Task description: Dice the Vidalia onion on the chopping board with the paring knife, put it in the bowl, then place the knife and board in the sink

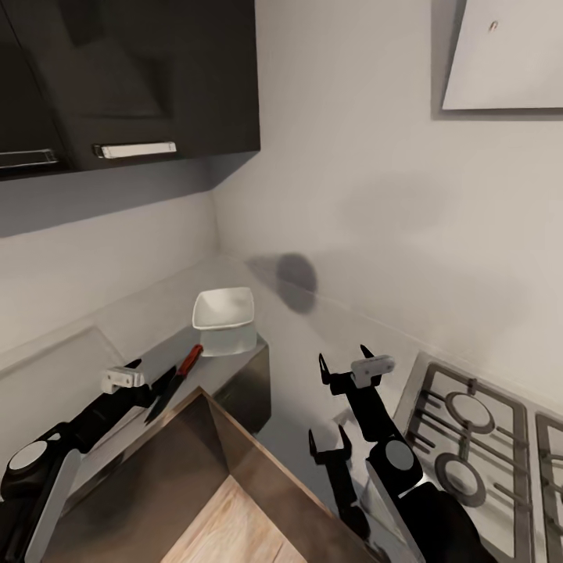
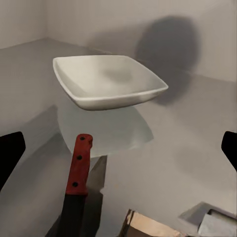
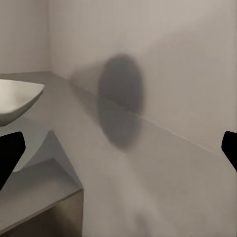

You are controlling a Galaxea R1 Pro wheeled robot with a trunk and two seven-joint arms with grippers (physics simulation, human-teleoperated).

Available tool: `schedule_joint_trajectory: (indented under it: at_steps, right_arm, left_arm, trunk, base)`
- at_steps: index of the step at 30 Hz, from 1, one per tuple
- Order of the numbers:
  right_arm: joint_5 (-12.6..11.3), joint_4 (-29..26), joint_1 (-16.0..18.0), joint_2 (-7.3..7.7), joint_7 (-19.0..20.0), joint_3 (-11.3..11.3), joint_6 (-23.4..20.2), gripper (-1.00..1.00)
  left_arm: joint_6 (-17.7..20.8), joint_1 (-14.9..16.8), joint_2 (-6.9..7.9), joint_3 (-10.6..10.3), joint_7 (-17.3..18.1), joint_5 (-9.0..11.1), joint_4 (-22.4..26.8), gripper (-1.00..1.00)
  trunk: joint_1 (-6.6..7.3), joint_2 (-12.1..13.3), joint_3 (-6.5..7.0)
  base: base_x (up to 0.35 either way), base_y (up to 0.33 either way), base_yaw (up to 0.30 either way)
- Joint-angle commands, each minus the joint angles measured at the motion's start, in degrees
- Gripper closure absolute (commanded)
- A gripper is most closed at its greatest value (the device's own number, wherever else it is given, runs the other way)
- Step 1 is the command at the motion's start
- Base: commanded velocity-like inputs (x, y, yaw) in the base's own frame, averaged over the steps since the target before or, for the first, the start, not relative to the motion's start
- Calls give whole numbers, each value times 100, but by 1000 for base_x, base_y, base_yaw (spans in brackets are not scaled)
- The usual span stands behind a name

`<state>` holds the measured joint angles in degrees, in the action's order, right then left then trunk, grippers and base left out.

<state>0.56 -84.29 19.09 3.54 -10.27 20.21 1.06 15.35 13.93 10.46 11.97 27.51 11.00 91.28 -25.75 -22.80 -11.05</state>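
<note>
Head view: white bowl [image 1: 224,310] sits on the grey worktop [image 1: 141,328] in the corner, under the dark wall cabinet [image 1: 125,78]. Paring knife [image 1: 173,381] lies just in front of the bowl, red handle toward it, dark blade toward the left gripper [image 1: 160,385]. Left gripper is right at the blade tip; can't tell here if it touches, or how its fingers stand. Right gripper [image 1: 344,361] hangs over the worktop beside the hob [image 1: 477,438], fingers spread apart, nothing between them. A brown wooden surface [image 1: 227,493] fills the lower middle

Left wrist view: bowl [image 2: 106,81] dead ahead, knife [image 2: 76,190] nearer, handle pointing at the bowl. Left fingertips [image 2: 10,155] sit at opposite edges of the frame, wide apart, not on the knife

Right wrist view: bowl edge [image 3: 17,101] off to one side, bare worktop [image 3: 163,182] and wall ahead. Fingertips [image 3: 9,153] wide apart, holding nothing
</note>
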Motion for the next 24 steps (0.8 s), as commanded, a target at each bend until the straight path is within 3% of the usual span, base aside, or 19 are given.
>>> schedule_joint_trajectory:
  at_steps: [1, 24]
  right_arm:
    - [6, 1, 7, 6, -45, 18, 8, -100]
    - [-3, 4, 7, 6, -33, 27, 8, -100]
  left_arm:
    - [56, 5, 0, 7, 19, 60, 3, -100]
    - [56, 5, -9, 7, 25, 60, 3, -100]
  trunk:
    - [-4, -12, -11]
    - [-4, -12, -11]
  base:
    - [52, -2, 0]
    - [21, 54, 0]
